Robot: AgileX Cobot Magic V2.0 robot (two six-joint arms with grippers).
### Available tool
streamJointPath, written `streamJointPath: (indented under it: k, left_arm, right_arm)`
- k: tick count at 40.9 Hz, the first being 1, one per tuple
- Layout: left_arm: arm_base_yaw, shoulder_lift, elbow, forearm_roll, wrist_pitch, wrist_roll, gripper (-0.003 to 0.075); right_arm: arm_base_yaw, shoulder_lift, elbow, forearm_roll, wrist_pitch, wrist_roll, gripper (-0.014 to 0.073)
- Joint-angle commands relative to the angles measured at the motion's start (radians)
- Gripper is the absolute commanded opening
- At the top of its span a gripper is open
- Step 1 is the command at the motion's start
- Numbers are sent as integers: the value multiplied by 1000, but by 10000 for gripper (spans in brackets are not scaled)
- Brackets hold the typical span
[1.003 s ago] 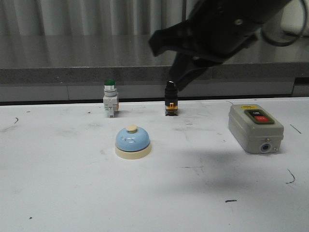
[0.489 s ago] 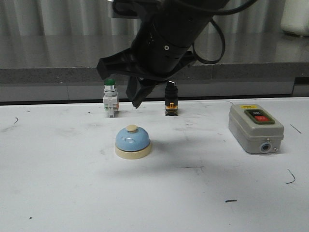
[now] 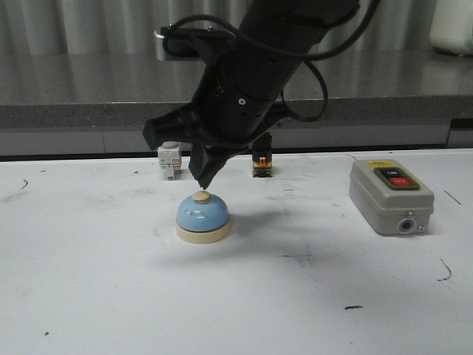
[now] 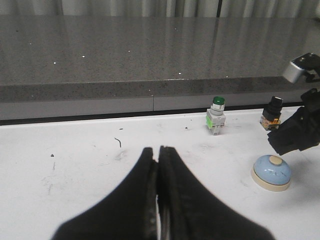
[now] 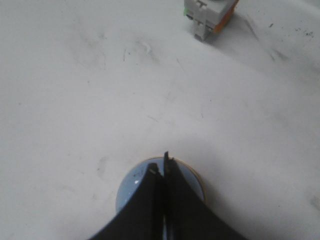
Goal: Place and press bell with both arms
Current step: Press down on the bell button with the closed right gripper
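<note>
Squarely over the table's middle in the front view, the right gripper (image 3: 203, 183) points its pinched fingertips down onto the cream button of the bell (image 3: 202, 217), touching it or a hair short; the frame cannot settle which. The bell sits upright on the white table (image 3: 89, 296), in front of the green-capped push button (image 3: 169, 158) and the black selector switch (image 3: 261, 159), both partly hidden by the arm. A grey switch box (image 3: 389, 196) stands well apart to the right. Fingers brought together into one narrow tip suit a press: judged from the pose, this is the pressing step, with placing apparently done.

From the left wrist view, the left gripper (image 4: 158, 165) hangs clenched on nothing, its fingers meeting along a thin seam. It waits well apart from the bell (image 4: 271, 172), probably to keep the space free for the other arm, whose black body (image 4: 299, 134) shows just above the dome. The green-capped button (image 4: 216, 115) and selector switch (image 4: 271, 113) stand behind.

Looking down the right wrist view, the closed fingertips (image 5: 162, 172) cover the centre of the blue dome (image 5: 131, 189), hiding the button itself. The aim looks centred, which a clean ring calls for; an off-centre push could slide the bell. The push button's base (image 5: 209, 12) lies beyond.
</note>
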Motion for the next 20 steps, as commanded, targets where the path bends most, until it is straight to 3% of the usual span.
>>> streamJointPath:
  k: [1, 20]
  left_arm:
    - [3, 11, -27, -16, -91, -1, -20]
    - [3, 11, -27, -16, -91, -1, -20]
  right_arm:
    - [1, -25, -36, 5, -41, 0, -67]
    - [-1, -156, -36, 6, -38, 0, -67]
